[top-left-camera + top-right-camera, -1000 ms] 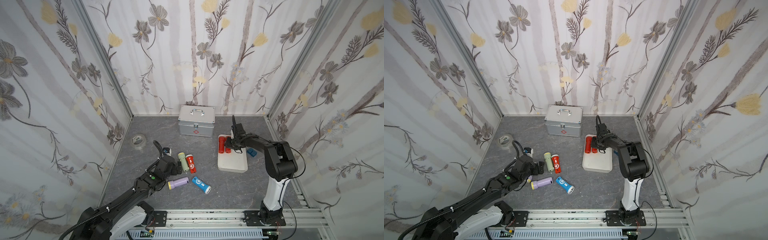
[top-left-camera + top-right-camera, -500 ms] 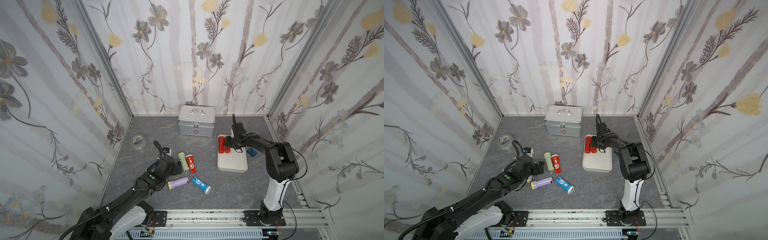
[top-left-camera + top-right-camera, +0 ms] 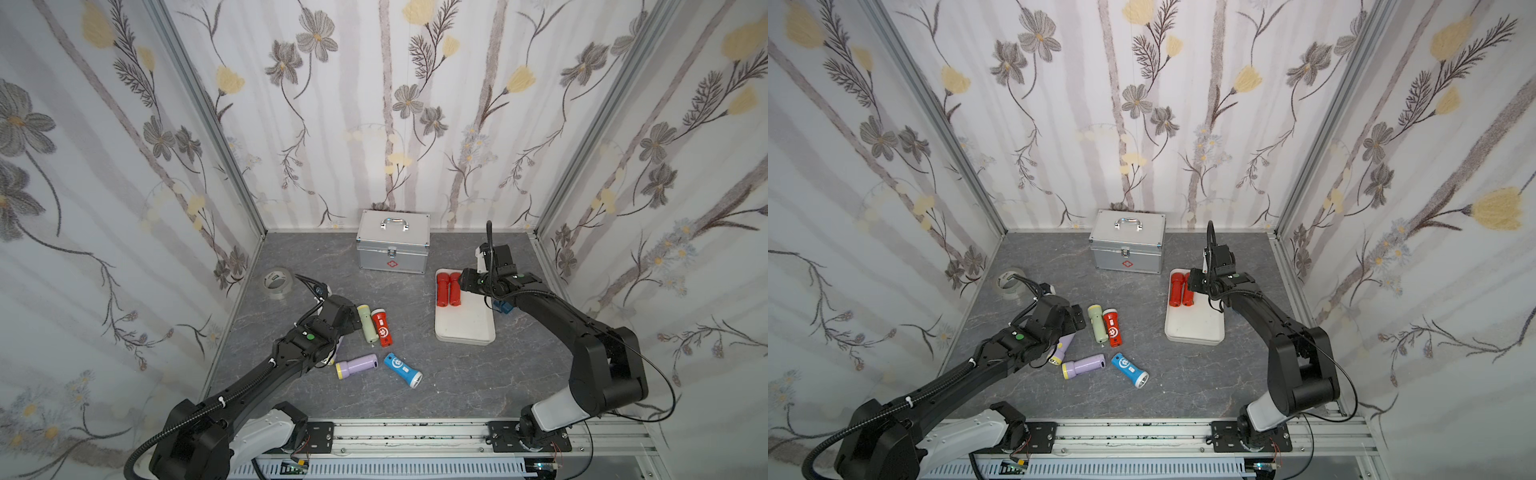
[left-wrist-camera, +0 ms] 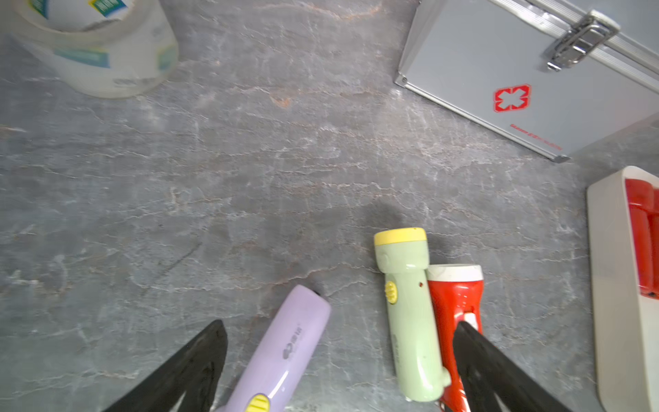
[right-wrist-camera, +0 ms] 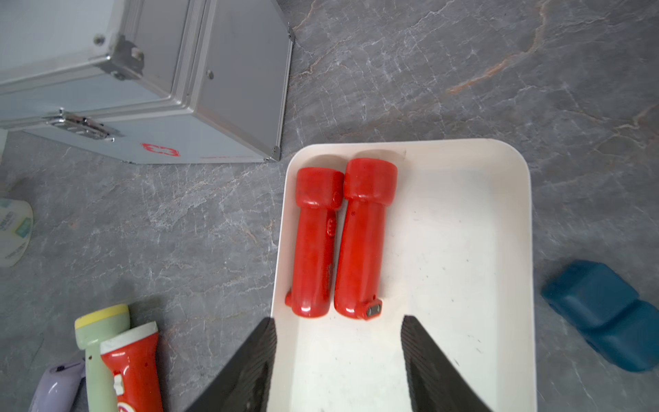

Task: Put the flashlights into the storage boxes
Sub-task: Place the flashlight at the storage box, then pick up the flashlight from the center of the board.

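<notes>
1. Two red flashlights (image 5: pixel 362 235) lie touching in the white tray (image 5: pixel 463 249), at 3 o'clock on the table (image 3: pixel 457 386). The other flashlights (image 3: pixel 401 368) lie loose toward 8 o'clock.
2. Right tool (image 5: pixel 338 319): jaws partly apart, empty, over the tray.
3. Left tool (image 4: pixel 338 324): wide, empty, above a lilac flashlight (image 4: pixel 285 349).
4. They look light, hard, glossy and likely to roll. Pinch across the mid-barrel, not the flared head.
</notes>
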### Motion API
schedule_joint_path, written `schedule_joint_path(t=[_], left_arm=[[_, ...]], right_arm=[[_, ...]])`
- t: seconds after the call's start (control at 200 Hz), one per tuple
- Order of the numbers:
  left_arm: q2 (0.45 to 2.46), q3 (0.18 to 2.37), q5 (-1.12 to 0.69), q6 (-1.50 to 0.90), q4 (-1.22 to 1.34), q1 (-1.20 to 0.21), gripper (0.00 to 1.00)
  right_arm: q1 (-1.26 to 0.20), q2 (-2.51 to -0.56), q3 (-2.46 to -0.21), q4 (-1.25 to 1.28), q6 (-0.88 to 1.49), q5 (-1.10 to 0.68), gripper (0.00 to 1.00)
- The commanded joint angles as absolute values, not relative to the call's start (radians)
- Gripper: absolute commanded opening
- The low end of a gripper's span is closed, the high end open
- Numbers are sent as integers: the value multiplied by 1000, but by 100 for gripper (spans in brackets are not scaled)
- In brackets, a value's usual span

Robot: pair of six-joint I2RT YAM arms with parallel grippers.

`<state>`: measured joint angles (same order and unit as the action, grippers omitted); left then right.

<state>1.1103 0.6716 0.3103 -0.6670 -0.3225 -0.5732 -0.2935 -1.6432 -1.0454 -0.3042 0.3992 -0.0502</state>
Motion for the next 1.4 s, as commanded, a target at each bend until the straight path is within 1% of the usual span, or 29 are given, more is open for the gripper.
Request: schedule_joint_path(t=[0.0, 0.08, 0.155, 0.19, 0.27, 0.365, 0.475, 0.849, 1.039, 1.184, 1.274, 1.309, 1.394], left_arm=[[1154, 703, 212, -763, -379, -592, 89], [1196, 717, 181, -770, -375, -618, 83], [1244, 752, 189, -765, -413, -644, 76], [1256, 768, 196, -759, -430, -653, 74], [1312, 792, 202, -753, -457, -665, 71], [1341, 796, 208, -755, -467, -676, 66], [1374, 797, 209, -762, -462, -681, 62], [1558, 898, 199, -770, -462, -694, 59], [1633, 940, 230, -779, -473, -695, 53], [1673, 953, 231, -788, -468, -695, 52], [1681, 949, 230, -790, -463, -694, 48], [1684, 948, 229, -789, -461, -694, 45], [1680, 944, 235, -784, -464, -695, 41]], right_arm=[[-294, -1517, -921, -195, 394, -1, 58], [-294, -1402, -782, -95, 400, 71, 59], [-291, -1288, -630, 13, 404, 138, 66], [-288, -1236, -573, 59, 405, 155, 67], [-281, -1132, -463, 144, 406, 171, 69], [-272, -1035, -394, 185, 411, 192, 69], [-266, -961, -369, 205, 404, 198, 70], [-253, -950, -368, 205, 403, 194, 69], [-250, -921, -359, 202, 402, 199, 68], [-247, -914, -358, 198, 402, 201, 68], [-245, -913, -358, 198, 402, 199, 68], [-246, -914, -359, 199, 401, 199, 68], [-243, -913, -359, 201, 401, 199, 68]])
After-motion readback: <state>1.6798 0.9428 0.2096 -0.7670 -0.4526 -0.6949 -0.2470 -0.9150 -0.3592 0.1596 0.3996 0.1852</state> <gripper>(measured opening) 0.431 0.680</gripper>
